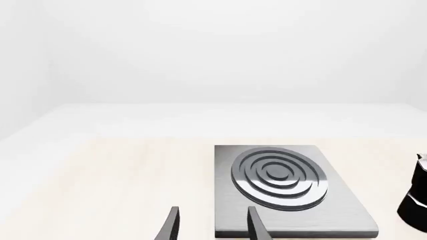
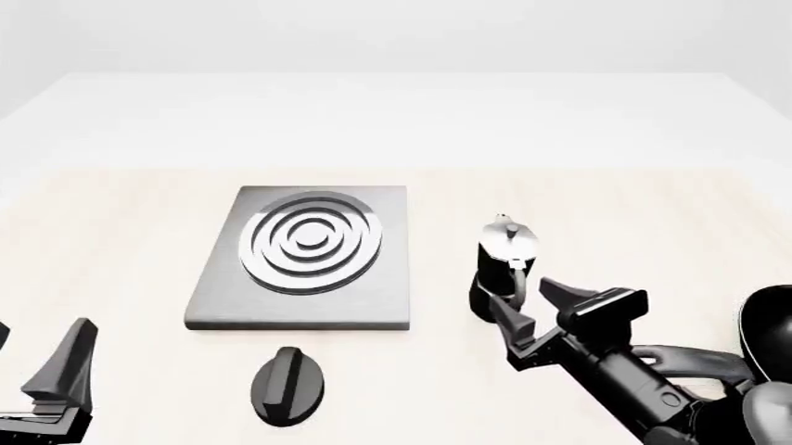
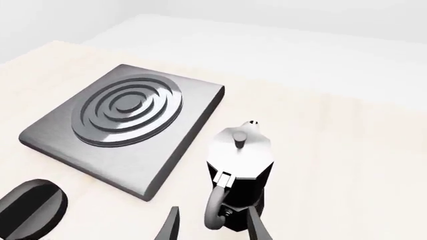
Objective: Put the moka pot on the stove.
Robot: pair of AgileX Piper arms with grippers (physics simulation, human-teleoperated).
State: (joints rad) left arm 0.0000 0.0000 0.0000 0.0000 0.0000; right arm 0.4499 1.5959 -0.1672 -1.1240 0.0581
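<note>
The moka pot stands upright on the table just right of the stove, apart from it. It has a black base, a silver top with a knob, and its handle faces me. My right gripper is open at the pot's near side. In the right wrist view the pot fills the near field and its handle sits between the spread fingers of my right gripper; I cannot tell whether they touch it. My left gripper is open, low at the near left, holding nothing. The stove's burner rings are bare.
A black oval knob lies on the table in front of the stove, also visible from the right wrist. A dark rounded object shows at the right edge behind my right arm. The pot's edge shows in the left wrist view.
</note>
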